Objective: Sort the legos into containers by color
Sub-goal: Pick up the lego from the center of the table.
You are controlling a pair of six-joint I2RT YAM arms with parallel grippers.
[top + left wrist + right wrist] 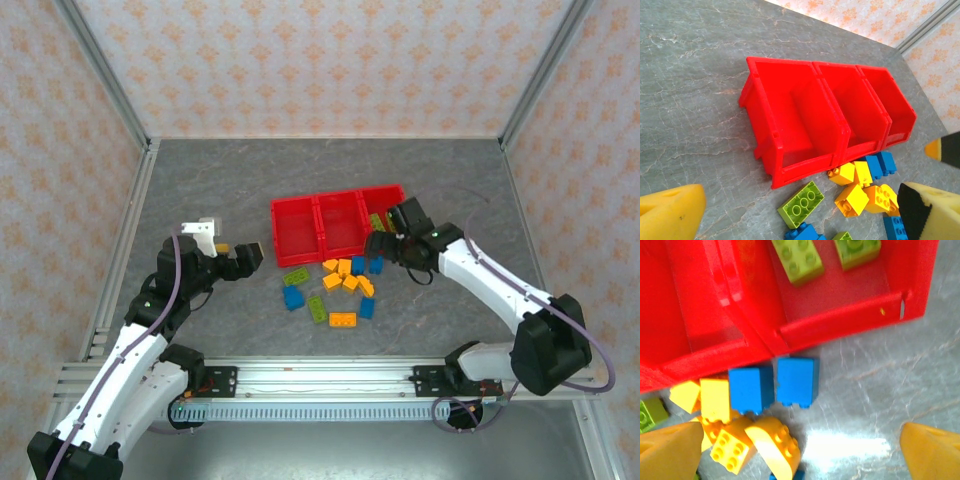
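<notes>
Two lime green bricks (796, 260) lie inside the end bin of the containers (840, 320), straight ahead of my right gripper (800, 452). Its yellow-padded fingers (670, 450) stand wide apart and hold nothing. Just outside that bin's near wall, ahead of the fingertips and nearer the left one, two blue bricks (751, 389) sit side by side, touching or almost touching. Orange-yellow bricks crowd against them, close to the left fingertip.

My left gripper (800, 215) is also spread wide and empty. A loose lime green brick (801, 204) lies between its fingers, hollow underside up. The rest of the legos (860, 192) are heaped toward its right finger, on the grey table (700, 100). The three joined red bins lie ahead of both tips, and the two nearest to this gripper look empty.

I judge these bricks light, rigid and smooth-sided, so they could slip or skitter if nudged. I would pinch one across its two flat side walls, not across the studs. A brick at the heap's edge is safest, since its neighbours touch.
</notes>
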